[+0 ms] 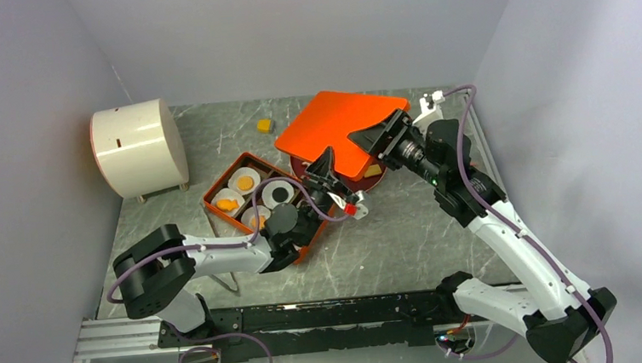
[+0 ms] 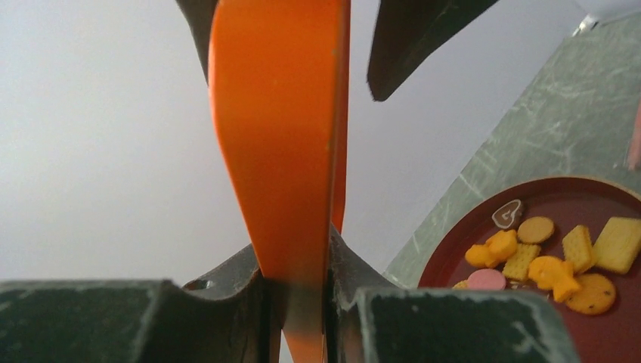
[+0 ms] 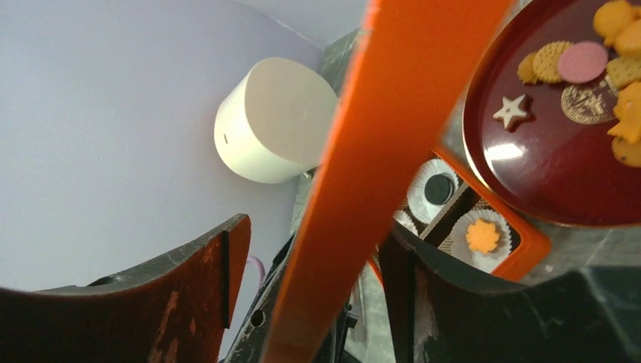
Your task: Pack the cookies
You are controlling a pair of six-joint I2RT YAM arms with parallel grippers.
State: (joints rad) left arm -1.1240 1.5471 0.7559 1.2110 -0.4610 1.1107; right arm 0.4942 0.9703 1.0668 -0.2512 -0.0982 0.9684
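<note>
Orange lid (image 1: 339,129), risk: held aloft over the plate by one edge, this wide sheet could have swung or slipped. Only the left gripper (image 2: 298,295) was clenched on it. The right gripper (image 3: 310,257) stood released, fingers apart either side of the far edge.
Dark red round plate (image 3: 544,174), risk: a dropped lid would probably have struck it and scattered the heap.
Orange compartment box (image 1: 214,208), risk: the left arm hung over its near corner, and a careless sweep could have upset the cups.
Grey marbled tabletop (image 1: 407,244): hard and matt, veined with white.
White cylinder (image 1: 138,149): a smooth drum lying on its side, well apart from the work.
Lid, material: thin, rigid, glossy plastic with rounded corners.
Plate, material: lacquer-bright, with a shallow raised rim.
Box, material: rectangular and divided, lined with pleated white paper cups (image 3: 420,204).
Cookies (image 2: 555,274): most lay heaped on the plate, with a few in the box's cups. They looked dry and crumbly, as ridged squares, rounds, flowers, a pink disc and a white star.
Loose yellow block (image 1: 263,126): alone on the tabletop behind the box.
</note>
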